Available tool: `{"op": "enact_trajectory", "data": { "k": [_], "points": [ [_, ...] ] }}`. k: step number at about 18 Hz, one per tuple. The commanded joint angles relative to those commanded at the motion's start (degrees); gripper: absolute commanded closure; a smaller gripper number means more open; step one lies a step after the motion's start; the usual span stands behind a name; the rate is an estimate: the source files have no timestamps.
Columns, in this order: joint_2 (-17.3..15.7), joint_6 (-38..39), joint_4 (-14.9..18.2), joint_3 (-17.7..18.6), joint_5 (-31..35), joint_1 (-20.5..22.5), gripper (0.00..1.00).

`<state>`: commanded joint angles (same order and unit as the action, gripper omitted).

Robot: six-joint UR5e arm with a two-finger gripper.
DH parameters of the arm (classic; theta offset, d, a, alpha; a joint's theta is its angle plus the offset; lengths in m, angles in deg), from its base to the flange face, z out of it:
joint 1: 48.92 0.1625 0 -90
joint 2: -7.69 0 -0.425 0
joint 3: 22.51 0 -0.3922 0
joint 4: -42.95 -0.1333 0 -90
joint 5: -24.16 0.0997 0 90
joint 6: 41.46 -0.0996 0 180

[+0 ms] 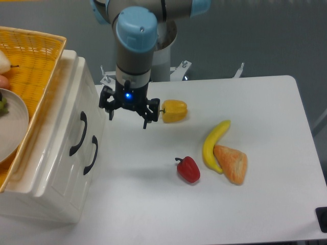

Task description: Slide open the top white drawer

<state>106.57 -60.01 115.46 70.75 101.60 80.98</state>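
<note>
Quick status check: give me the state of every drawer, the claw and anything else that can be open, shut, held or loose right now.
top white drawer: shut, handle untouched.
lower drawer: shut.
claw: open, empty, above the table near the cabinet.
yellow pepper: loose on the table.
red pepper: loose.
banana: loose, touching the croissant.

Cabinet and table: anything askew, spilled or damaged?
Nothing stands out. Both drawers of the cabinet sit flush and shut, top white drawer included; the basket rests on top. The hand hovers open over the table, empty.
</note>
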Motion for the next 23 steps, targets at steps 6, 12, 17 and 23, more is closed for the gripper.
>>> {"op": "enact_trajectory", "data": {
  "k": [6,12,17,23],
  "points": [
    [1.1,4.7,0.1,-0.2,-6.1,0.4,0.00],
    [2.4,4.7,0.4,-0.2,-6.4,-0.3,0.00],
    [2.5,4.7,0.4,-0.2,-8.1,-0.3,0.00],
    [3.0,4.8,0.4,-0.3,-7.9,-1.1,0.00]
  ]
}}
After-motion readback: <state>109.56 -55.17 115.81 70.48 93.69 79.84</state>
